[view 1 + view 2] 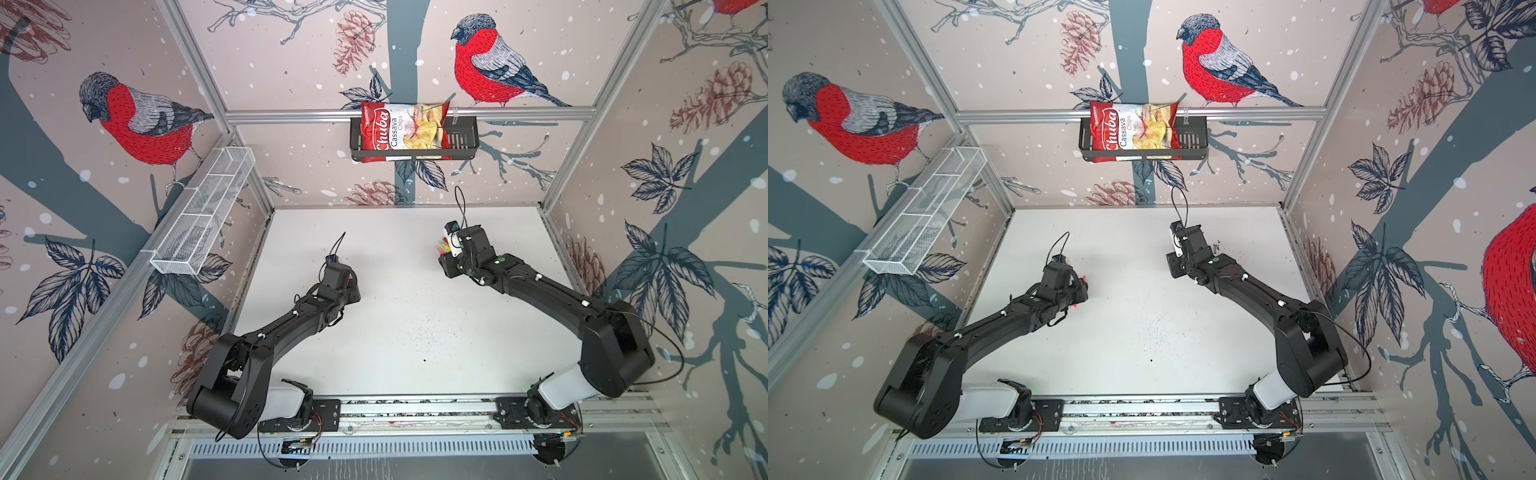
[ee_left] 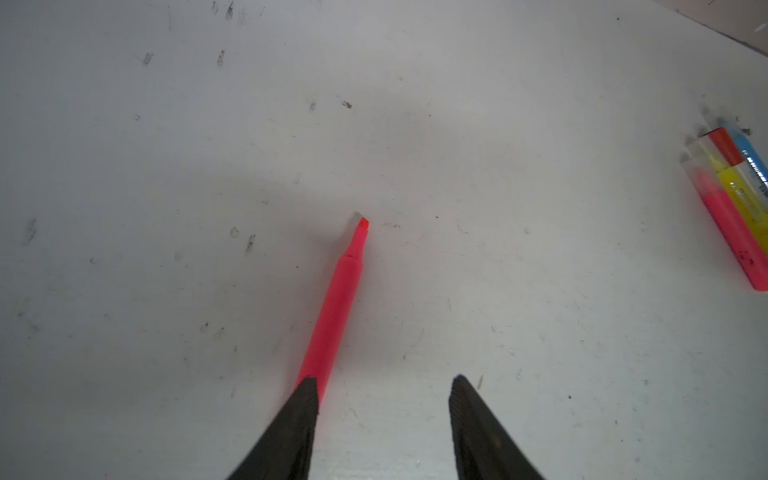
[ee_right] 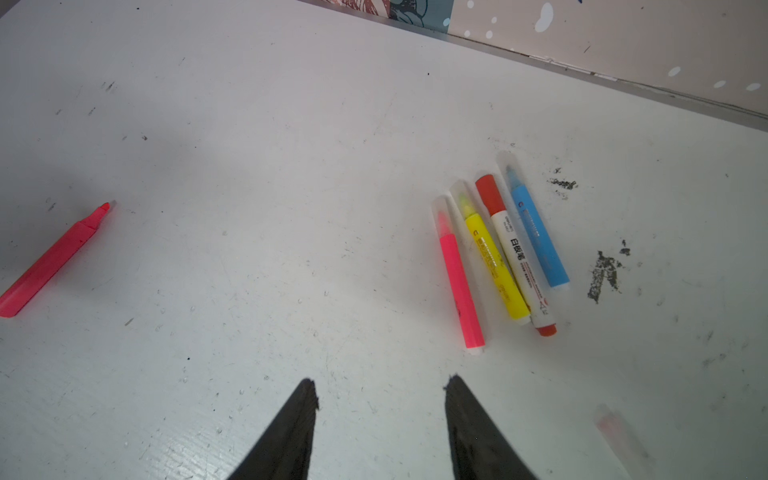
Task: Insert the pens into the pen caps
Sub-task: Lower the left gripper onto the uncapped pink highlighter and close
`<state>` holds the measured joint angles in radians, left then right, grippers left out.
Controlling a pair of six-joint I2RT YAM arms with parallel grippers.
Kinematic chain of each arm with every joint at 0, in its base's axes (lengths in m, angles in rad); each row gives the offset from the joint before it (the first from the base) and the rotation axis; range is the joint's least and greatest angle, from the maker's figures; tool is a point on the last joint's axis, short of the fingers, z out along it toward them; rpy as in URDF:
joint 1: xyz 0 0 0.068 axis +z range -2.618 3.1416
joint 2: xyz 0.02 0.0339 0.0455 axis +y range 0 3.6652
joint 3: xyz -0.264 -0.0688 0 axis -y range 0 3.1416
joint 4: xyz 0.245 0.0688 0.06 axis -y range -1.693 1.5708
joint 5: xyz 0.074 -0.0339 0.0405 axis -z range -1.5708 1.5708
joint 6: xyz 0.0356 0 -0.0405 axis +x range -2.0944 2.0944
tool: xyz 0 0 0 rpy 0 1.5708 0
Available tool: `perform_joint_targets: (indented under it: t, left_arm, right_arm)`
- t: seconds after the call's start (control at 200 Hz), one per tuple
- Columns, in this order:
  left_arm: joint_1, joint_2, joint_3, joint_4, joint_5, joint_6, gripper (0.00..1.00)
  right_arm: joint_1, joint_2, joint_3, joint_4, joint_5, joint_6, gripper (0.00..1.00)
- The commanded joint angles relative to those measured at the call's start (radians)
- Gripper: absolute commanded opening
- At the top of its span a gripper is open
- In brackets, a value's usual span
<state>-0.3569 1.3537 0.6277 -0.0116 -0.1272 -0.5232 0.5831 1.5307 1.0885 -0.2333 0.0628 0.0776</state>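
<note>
- The bare pink pen (image 2: pixel 332 316) lies flat on the table (image 1: pixel 399 316), tip uncapped. Its rear end runs under one finger of the left gripper (image 2: pixel 384 386); whether they touch I cannot tell.
- The left gripper's jaws stand partly apart, with only bare table between them.
- Four capped pens lie side by side, touching, well apart from the bare one: pink (image 3: pixel 459 282), yellow (image 3: pixel 492 266), white (image 3: pixel 519 266) with a red cap, and blue (image 3: pixel 538 245).
- A loose cap (image 3: pixel 619 432), clear and blurred, lies alone off to one side of the right gripper (image 3: pixel 380 386).
- The right gripper's jaws are also partly apart and hold nothing. It hangs near the row's rear ends.
- A black smear (image 3: pixel 602 274) marks the table just beside the blue pen.
- The left arm (image 1: pixel 282 328) and right arm (image 1: pixel 540 286) both reach in from the front rail, elbows bent, wrists tipped down.
- The table between the two grippers is bare. The wall (image 3: pixel 623 41) and table edge run close behind the row's caps.
</note>
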Motion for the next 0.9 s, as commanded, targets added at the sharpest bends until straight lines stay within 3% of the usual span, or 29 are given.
perform_joint_targets:
  t: [0.0, 0.42, 0.685, 0.896]
  left_arm:
    - [0.036, 0.028, -0.002, -0.009, 0.020, 0.014, 0.52]
    - [0.055, 0.178, 0.051, -0.047, 0.116, 0.015, 0.46]
    - [0.054, 0.193, 0.041, -0.045, 0.136, 0.023, 0.43]
    - [0.047, 0.184, 0.015, -0.024, 0.174, 0.029, 0.38]
  right_arm:
    - [-0.003, -0.022, -0.022, 0.045, -0.039, 0.019, 0.52]
    - [-0.008, -0.069, -0.082, 0.076, -0.092, 0.039, 0.52]
    - [-0.009, -0.106, -0.111, 0.098, -0.123, 0.059, 0.52]
    - [-0.042, -0.102, -0.098, 0.116, -0.229, 0.112, 0.52]
